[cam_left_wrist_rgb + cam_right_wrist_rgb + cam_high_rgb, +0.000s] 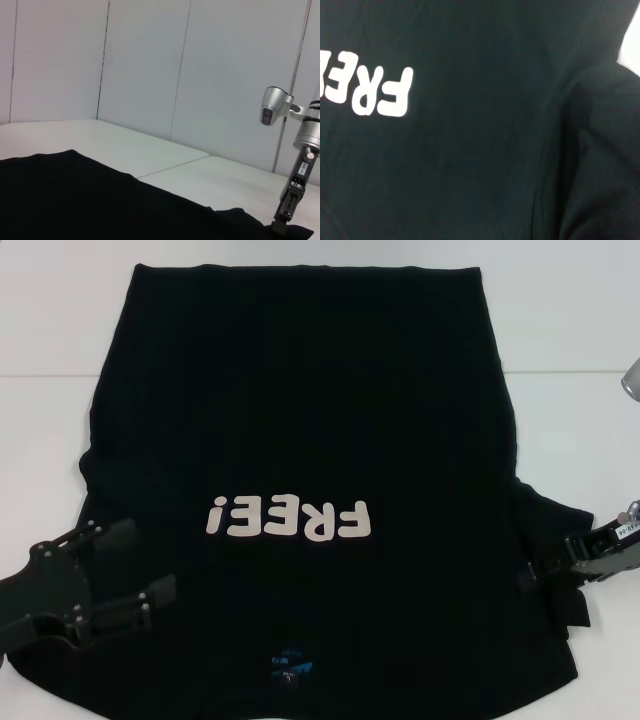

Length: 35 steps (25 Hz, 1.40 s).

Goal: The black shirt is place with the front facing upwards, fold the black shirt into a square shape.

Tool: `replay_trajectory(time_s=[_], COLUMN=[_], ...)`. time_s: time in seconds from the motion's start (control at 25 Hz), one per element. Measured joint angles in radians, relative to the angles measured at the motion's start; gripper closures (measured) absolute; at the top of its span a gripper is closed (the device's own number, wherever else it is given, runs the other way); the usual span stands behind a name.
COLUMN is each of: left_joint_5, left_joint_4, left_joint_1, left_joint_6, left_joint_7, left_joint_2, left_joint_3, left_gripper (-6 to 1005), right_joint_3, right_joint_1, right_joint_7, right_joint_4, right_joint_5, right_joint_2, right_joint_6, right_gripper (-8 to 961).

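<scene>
The black shirt (300, 390) lies flat and front up on the white table (50, 340), its collar toward me. Its pale "FREE!" lettering (290, 518) reads upside down, and a small blue neck label (292, 670) shows near the front edge. My left gripper (135, 565) hovers open over the shirt's near left part, nothing between its fingers. At the shirt's right sleeve (560, 530), my right gripper (545, 565) points down onto the cloth. From the left wrist view, the right gripper (280, 227) stands on the shirt (75, 200). The right wrist view shows lettering (382, 92) and the sleeve (605, 150).
Bare white table surface (200, 180) surrounds the shirt at the left, right and far side. Pale wall panels (150, 75) rise behind the table. A seam line (570, 372) crosses the tabletop.
</scene>
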State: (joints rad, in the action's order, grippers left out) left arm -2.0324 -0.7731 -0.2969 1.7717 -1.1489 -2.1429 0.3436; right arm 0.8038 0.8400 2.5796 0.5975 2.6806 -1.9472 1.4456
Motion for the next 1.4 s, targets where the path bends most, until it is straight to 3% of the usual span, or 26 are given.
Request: replay_trajectory(time_s=[1.4], left_joint_5=[0.012], left_joint_4=[-0.002], left_joint_1=[0.003], left_joint_6=[0.004], left_joint_7=[0.000], left_joint_2=[0.000], left_joint_3=[0.000], left_gripper=[84], right_joint_3=[-0.019], right_joint_1=[0.005], right_joint_7=[0.008], right_joint_4=[-0.002], right_joint_5=[-0.032], right_joint_2=[-0.003], right_joint_6=[0.045], right_gripper=[200])
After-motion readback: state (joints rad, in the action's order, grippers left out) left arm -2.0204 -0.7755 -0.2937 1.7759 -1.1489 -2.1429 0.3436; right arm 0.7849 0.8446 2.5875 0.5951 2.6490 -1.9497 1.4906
